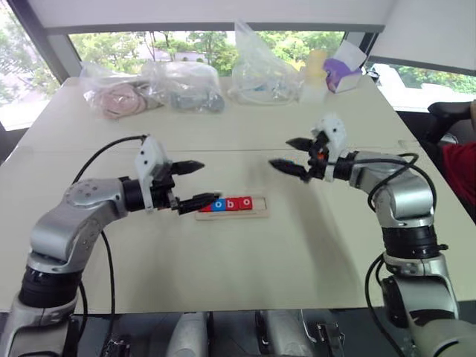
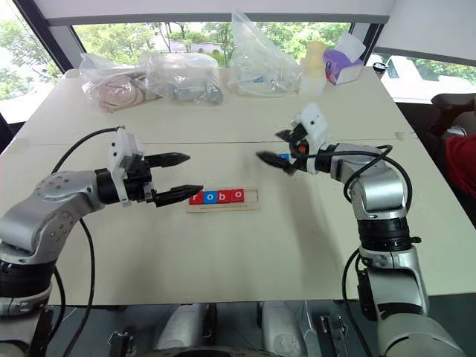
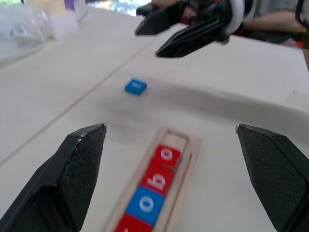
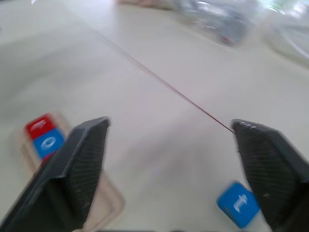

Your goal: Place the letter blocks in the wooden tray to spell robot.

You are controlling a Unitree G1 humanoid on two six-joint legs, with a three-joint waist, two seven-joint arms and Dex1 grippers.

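Four letter blocks sat in the tray (image 1: 256, 214) at mid-table: red r (image 2: 196, 198), blue o (image 2: 210, 197), red b (image 2: 224, 195) and red o (image 2: 237, 195), packed from its nine-o'clock end, leaving the last slot at the three-o'clock end bare. The blue t (image 3: 135, 86) lay loose on the table (image 1: 223, 275), at about one o'clock from the tray and well apart from it, under the right gripper (image 1: 297, 156).

Both grippers hung above the table with nothing in them. The left gripper (image 1: 195, 184), jaws spread fully, hovered just beside the tray's nine-o'clock end. The right gripper's jaws stood wide too.

The step in hand looked to be fetching the t. To do it well, the right gripper would likely need to tip down, straddle the tile by two opposite edges, and close squarely so the flat piece does not skid. The letter should then go in upright to match its neighbours, lowered flat into the empty slot without nudging the red o. The left gripper seemed best kept clear.
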